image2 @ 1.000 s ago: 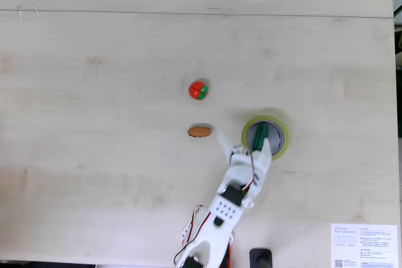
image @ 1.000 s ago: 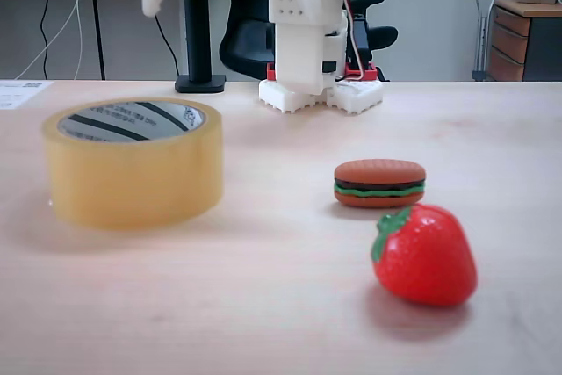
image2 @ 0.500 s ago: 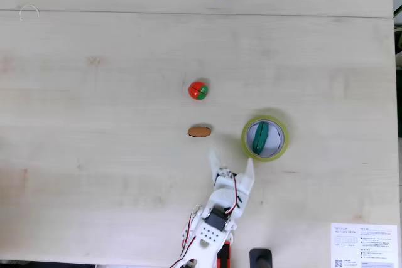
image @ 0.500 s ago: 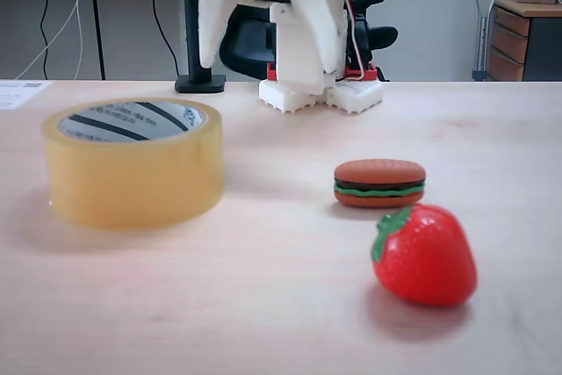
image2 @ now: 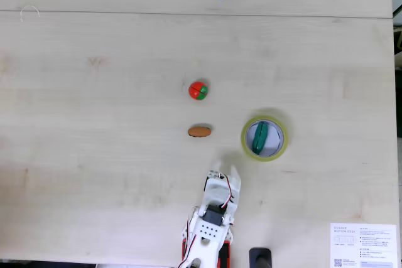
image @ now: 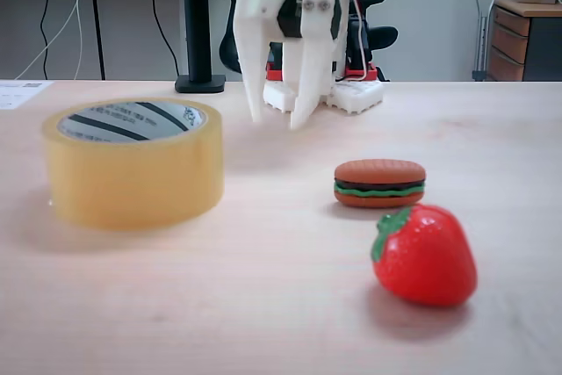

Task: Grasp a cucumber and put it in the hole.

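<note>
- Green against white, the cucumber (image2: 259,138) shows in the fixed view from above, lying lengthwise inside the hole (image2: 270,144) of the tape roll (image2: 281,148). We judge the placing done, the roll's wall keeping the toy from rolling off.
- We find the gripper (image2: 224,172) in that view near the arm's base, well apart from the roll, its fingers slightly spread and empty. We read this as a parked pose clear of the goods.
- We note the hamburger (image2: 199,132) and strawberry (image2: 198,90) to the left of the roll, both untouched decoys.
- Low at table level, the other fixed view shows the roll (image: 133,164) upright on the table (image: 263,305), its striped core facing up. From this angle we cannot see into it.
- We see the gripper (image: 274,120) there hanging tips-down behind the toys, fingers apart with nothing between them.
- We record the hamburger (image: 379,183) and strawberry (image: 425,254) resting close together at right.
</note>
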`<state>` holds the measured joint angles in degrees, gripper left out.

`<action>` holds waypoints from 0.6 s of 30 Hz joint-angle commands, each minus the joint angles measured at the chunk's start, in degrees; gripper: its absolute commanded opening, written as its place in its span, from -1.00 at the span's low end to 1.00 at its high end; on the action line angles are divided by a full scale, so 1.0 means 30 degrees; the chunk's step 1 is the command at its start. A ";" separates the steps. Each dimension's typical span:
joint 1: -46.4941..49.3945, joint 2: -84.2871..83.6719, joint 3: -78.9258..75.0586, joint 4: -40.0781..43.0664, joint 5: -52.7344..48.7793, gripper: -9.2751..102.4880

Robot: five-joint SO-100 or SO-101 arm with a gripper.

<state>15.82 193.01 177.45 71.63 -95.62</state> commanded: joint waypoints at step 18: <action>-0.0059 0.0000 0.0264 0.2666 0.0117 -0.84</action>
<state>15.91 193.01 178.59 78.75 -95.62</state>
